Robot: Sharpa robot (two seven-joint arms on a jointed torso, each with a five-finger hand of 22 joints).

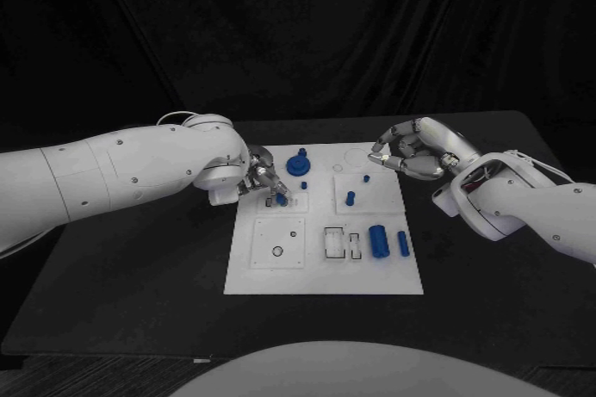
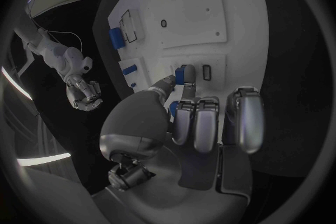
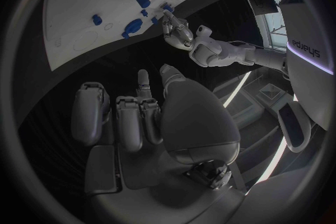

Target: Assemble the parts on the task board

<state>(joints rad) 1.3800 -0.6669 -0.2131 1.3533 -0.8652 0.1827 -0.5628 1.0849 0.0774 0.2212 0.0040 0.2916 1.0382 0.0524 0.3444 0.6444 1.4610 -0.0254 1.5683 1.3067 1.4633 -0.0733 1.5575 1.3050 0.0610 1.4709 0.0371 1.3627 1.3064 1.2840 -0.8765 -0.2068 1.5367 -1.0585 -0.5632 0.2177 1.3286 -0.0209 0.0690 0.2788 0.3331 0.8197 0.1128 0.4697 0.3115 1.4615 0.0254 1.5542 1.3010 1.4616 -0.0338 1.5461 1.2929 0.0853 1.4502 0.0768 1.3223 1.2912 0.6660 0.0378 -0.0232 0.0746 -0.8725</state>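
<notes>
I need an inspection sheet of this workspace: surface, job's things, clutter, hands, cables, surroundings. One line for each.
Surface: black table, bare around the board.
Job's things: white task board lies in the middle; a blue round part at its far side, a small blue peg in the middle, two blue cylinders lying at its right side.
Clutter: nothing seen.
Hands: left hand pinches a small blue part down at the board; right hand hovers over the board's far right corner, fingers curled, holding nothing.
Cables: a thin white cable on the left arm.
Surroundings: dark backdrop.
</notes>
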